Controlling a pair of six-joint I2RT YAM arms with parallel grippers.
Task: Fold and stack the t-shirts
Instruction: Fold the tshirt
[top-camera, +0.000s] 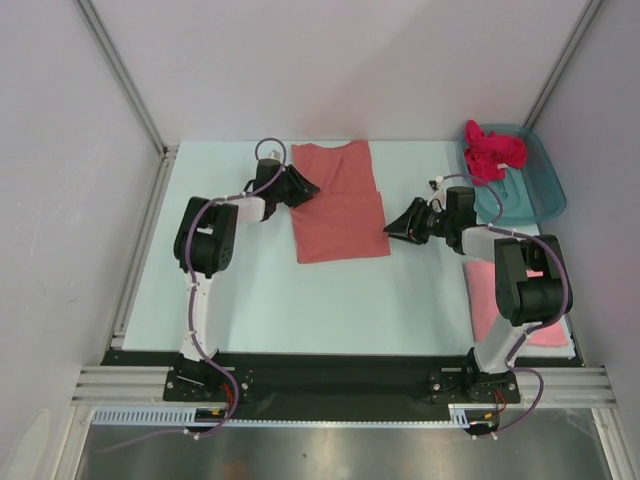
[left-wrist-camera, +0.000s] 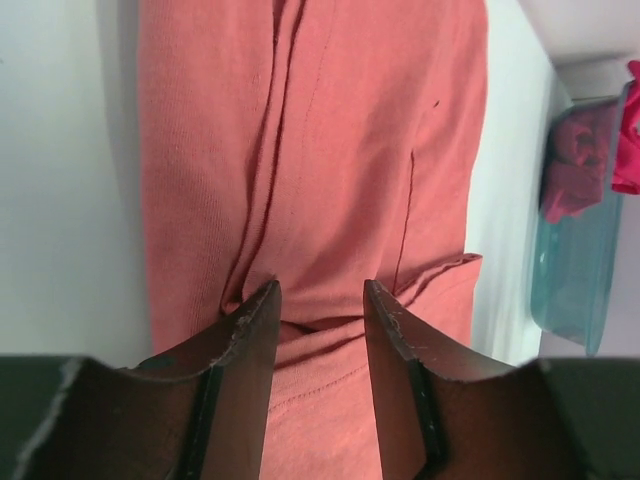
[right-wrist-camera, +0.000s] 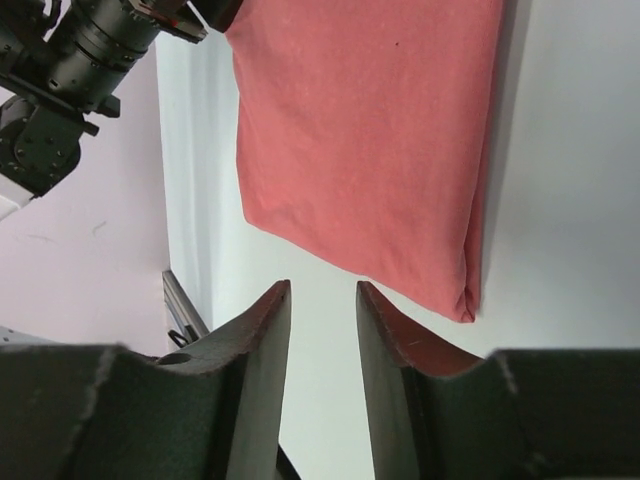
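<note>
Pale table (top-camera: 260, 300), salmon t-shirt (top-camera: 338, 215) part folded, left fingers (left-wrist-camera: 250, 340) parted over its cloth, right fingers (right-wrist-camera: 262, 340) parted, empty.

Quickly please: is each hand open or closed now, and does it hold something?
Left hand: open, over the salmon t-shirt, gripping nothing.
Right hand: open and empty, beside that shirt's edge.

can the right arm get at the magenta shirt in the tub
Probably yes: the magenta shirt lies uncovered in the teal tub beside the right arm, and the right end effector is open and empty, though pointing away at the salmon shirt.
</note>
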